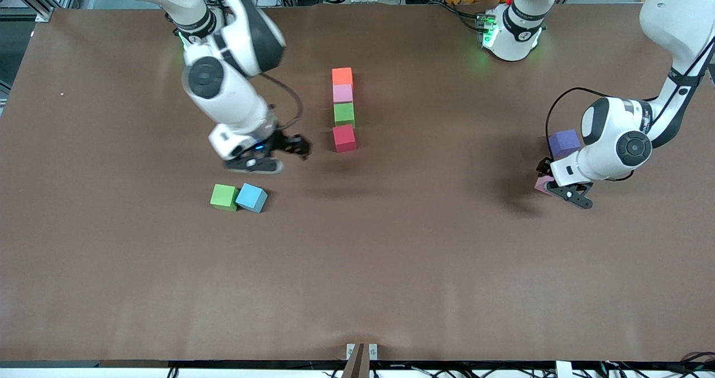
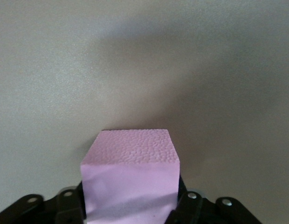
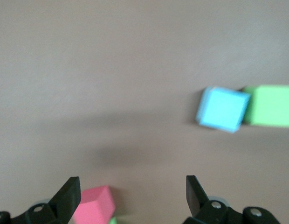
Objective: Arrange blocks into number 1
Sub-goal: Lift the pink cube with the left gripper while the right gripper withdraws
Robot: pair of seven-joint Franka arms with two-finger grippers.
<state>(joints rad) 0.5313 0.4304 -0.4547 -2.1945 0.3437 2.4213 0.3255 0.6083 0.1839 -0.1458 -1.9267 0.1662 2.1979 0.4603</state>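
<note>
1. Four blocks stand in a straight column near the middle of the worktop [image 1: 391, 266], running from twelve o'clock to six o'clock on the front view's dial. The orange block [image 1: 342, 76] is at the twelve o'clock end, then come the first pink block [image 1: 342, 93] and the first green block [image 1: 344, 114]. The red block [image 1: 344, 138] is at the six o'clock end, nearest the front camera.
2. The top three touch one another. The red block sits just beside the first green block and is turned slightly out of line.
3. The second pink block [image 1: 542, 184] is toward the left arm's end of the worktop. It is pinched between the fingers of the left claw [image 2: 131, 198], which press on two of its sides. Whether it rests on the worktop or is lifted cannot be told.
4. The purple cube [image 1: 564, 143] lies at about one o'clock from that pinched block, close to it and partly covered by the left arm's wrist.
5. The right claw [image 1: 290, 146] hangs with its fingers spread wide and nothing between them. It is over bare worktop next to the red block, on the side toward the right arm's end.
6. The second green block [image 1: 224, 196] and the light blue cube [image 1: 251, 197] lie side by side and touching, at about seven o'clock from the right claw. The light blue cube is turned a little askew.
</note>
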